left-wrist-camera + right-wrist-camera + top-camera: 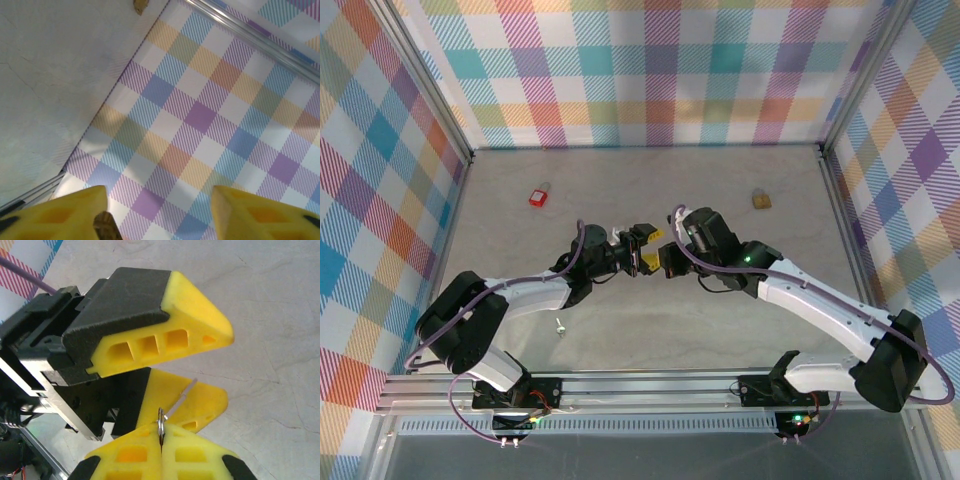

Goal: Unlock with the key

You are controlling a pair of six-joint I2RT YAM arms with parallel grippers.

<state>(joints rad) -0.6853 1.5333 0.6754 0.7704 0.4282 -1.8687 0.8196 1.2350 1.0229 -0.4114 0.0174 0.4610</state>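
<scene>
My right gripper is shut on the ring end of a small silver key, whose blade sticks up and to the right. My left gripper faces it with its yellow fingers apart, one above the blade and one behind it. In the top view the two grippers meet over the middle of the table, the left gripper beside the right gripper. A red padlock lies at the far left of the table. A brass padlock lies at the far right. In the left wrist view the left gripper stands open.
A small metal piece lies on the table near the left arm. Plaid walls enclose the table on three sides. A corner of the brass padlock shows at the top of the left wrist view. A blurred brownish tip sits by the left finger.
</scene>
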